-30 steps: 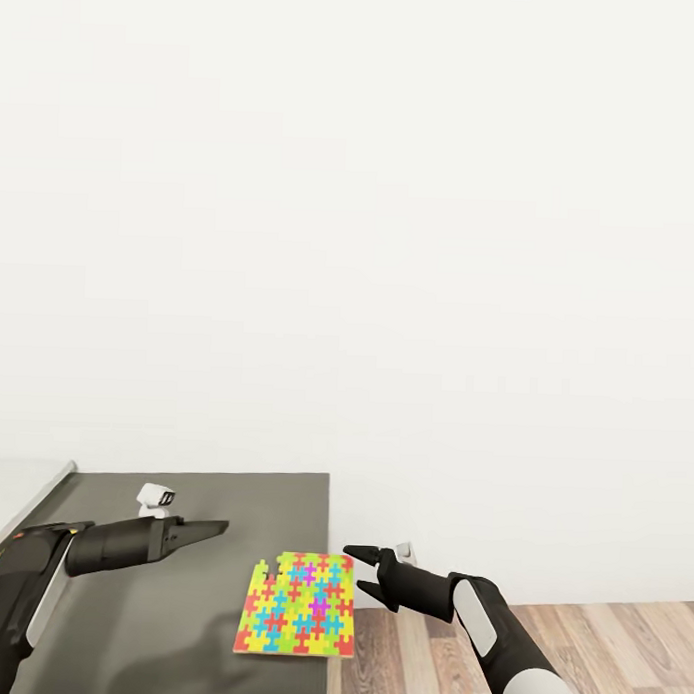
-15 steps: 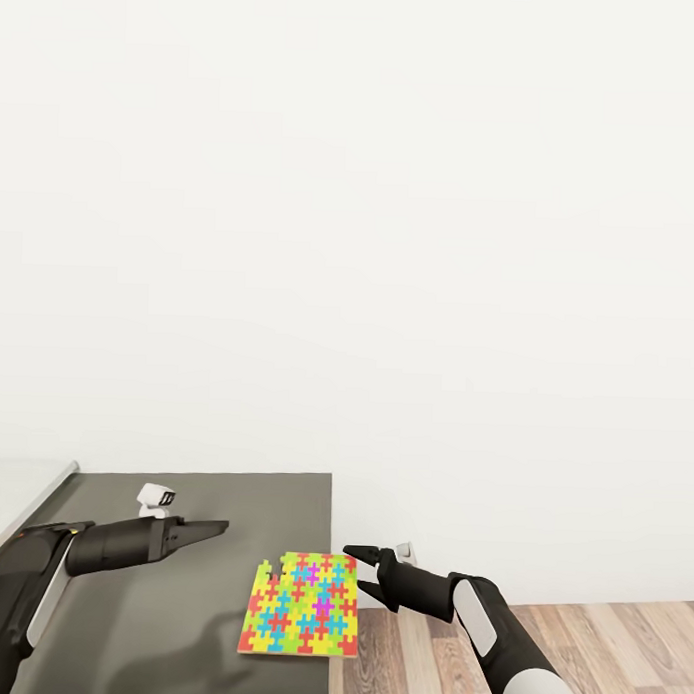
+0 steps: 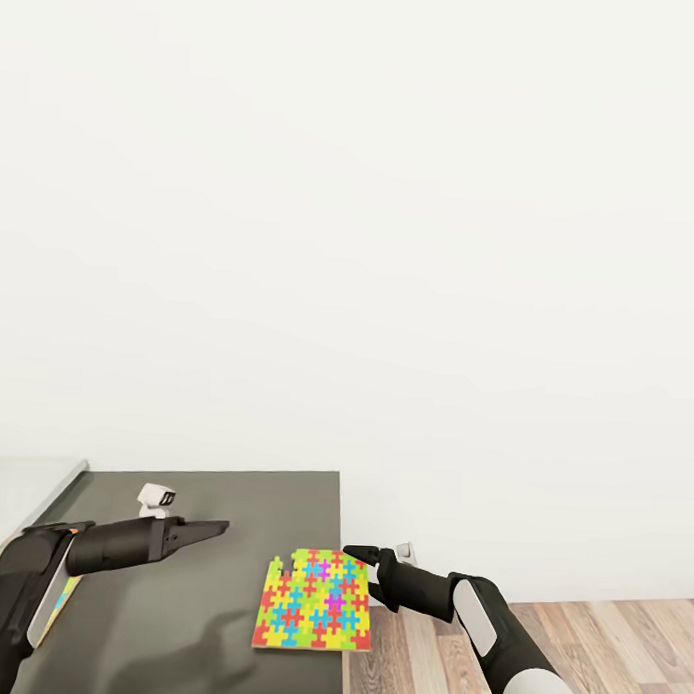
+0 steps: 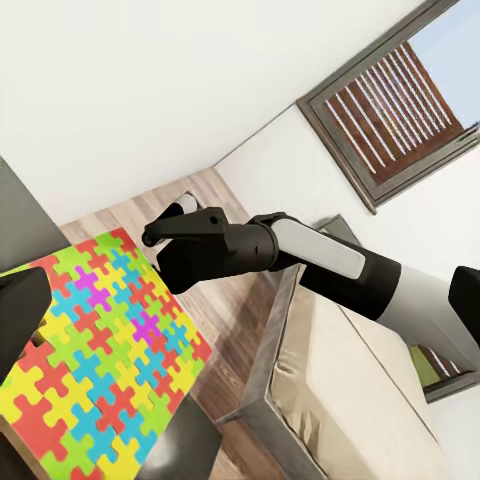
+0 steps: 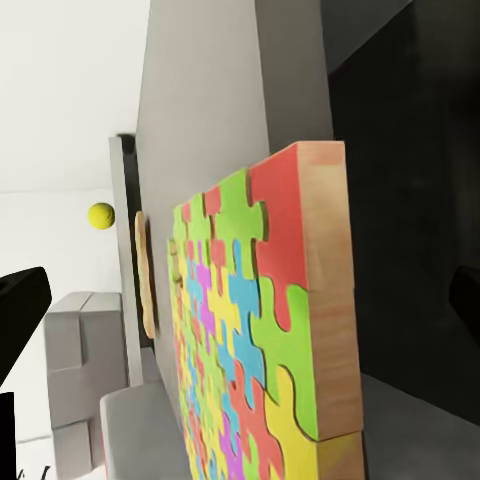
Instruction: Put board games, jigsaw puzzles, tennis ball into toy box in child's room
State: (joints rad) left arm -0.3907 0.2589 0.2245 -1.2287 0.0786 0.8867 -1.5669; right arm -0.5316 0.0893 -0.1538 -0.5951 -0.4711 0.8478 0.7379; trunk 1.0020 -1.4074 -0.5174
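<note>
A multicoloured jigsaw puzzle (image 3: 316, 601) lies on the dark grey table (image 3: 177, 621), its right side overhanging the table's edge. My right gripper (image 3: 364, 571) is open at that overhanging side. One finger is above the board and the other is hidden below it. In the right wrist view the puzzle's wooden edge (image 5: 325, 300) stands between the spread fingers. Beyond it are a second jigsaw puzzle (image 5: 147, 275) and the yellow tennis ball (image 5: 100, 215). A strip of that second puzzle (image 3: 60, 595) shows under my left arm. My left gripper (image 3: 216, 529) hovers open over the table, left of the first puzzle (image 4: 90, 350).
The pale desk top (image 3: 22, 486) joins the dark section at the far left. A white wall rises behind the table. Wood-plank floor (image 3: 577, 645) lies to the right. The left wrist view shows the beige bed (image 4: 330, 390) and a dark-framed window (image 4: 400, 90).
The whole view has slid slightly to the right, so the camera moved. The puzzle's overhanging edge now sits between my right fingers. The second puzzle's strip has come into sight.
</note>
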